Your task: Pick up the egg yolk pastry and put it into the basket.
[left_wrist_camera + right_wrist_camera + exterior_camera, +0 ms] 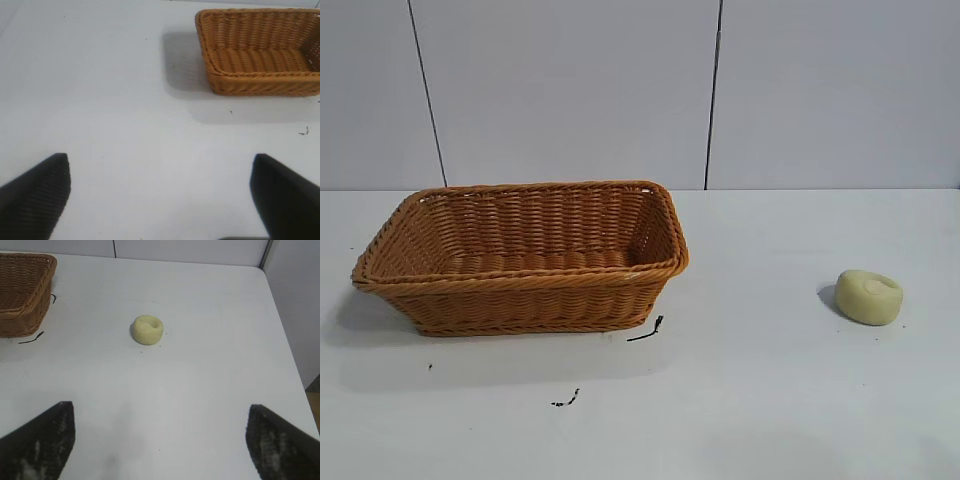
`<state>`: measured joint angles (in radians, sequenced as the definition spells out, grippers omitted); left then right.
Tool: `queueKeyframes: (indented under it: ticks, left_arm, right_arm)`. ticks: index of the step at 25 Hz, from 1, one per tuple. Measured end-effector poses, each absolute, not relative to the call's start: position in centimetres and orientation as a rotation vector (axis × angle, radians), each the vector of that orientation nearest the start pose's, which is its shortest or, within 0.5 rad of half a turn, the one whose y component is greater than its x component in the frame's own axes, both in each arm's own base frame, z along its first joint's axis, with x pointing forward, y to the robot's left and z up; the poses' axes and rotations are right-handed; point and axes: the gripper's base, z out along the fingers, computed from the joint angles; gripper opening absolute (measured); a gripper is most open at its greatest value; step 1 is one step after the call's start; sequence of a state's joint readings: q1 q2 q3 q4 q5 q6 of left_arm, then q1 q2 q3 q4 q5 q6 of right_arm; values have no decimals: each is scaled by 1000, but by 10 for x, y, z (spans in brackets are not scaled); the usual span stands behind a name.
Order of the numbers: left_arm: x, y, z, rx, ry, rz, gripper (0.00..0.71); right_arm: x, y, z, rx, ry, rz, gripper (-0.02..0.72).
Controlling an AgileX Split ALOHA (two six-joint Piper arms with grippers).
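The pale yellow egg yolk pastry (869, 296) lies on the white table at the right, dent upward, well apart from the basket (520, 255), which stands at the left with nothing in it. No arm shows in the exterior view. In the right wrist view, my right gripper (160, 412) is open above bare table, with the pastry (147, 329) some way ahead of its fingertips and a corner of the basket (22, 295) off to one side. My left gripper (161, 167) is open too, over bare table, with the basket (260, 50) farther off.
Two small black scraps lie on the table, one at the basket's near right corner (646, 331) and one nearer the front (566, 399). The table's edge and a grey wall (295, 305) run well beyond the pastry.
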<state>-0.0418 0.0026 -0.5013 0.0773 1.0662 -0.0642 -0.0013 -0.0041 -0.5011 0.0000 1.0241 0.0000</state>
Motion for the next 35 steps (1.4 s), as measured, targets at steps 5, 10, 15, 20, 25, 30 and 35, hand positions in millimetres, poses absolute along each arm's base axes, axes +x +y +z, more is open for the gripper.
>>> queueKeyframes:
  ticks: [5,10,15,20,25,30,35]
  left_arm:
    - [-5,6,277,-27,2049,27,696]
    - [-5,6,277,-27,2049,27,696]
    - [-5,6,277,-27,2049,27,696]
    - [-5,6,277,-27,2049,27,696]
    - [-5,6,277,-27,2049,27,696]
    - [-5,6,277,-27,2049,27,696]
    - [-5,6,277,-27,2049,27,696]
  right_arm:
    - [-4,0,281,1,2003,-1,643]
    - [-4,0,281,1,2003,-1,643]
    - [3,0,288,1,2028,-1,643]
    - [41,0,306,1,2194,-1,643]
    - [102,1,317,5,2408,13,643]
    - [173,1,319,9,2536,20,643]
    - [247,1,301,11,2691,20,643]
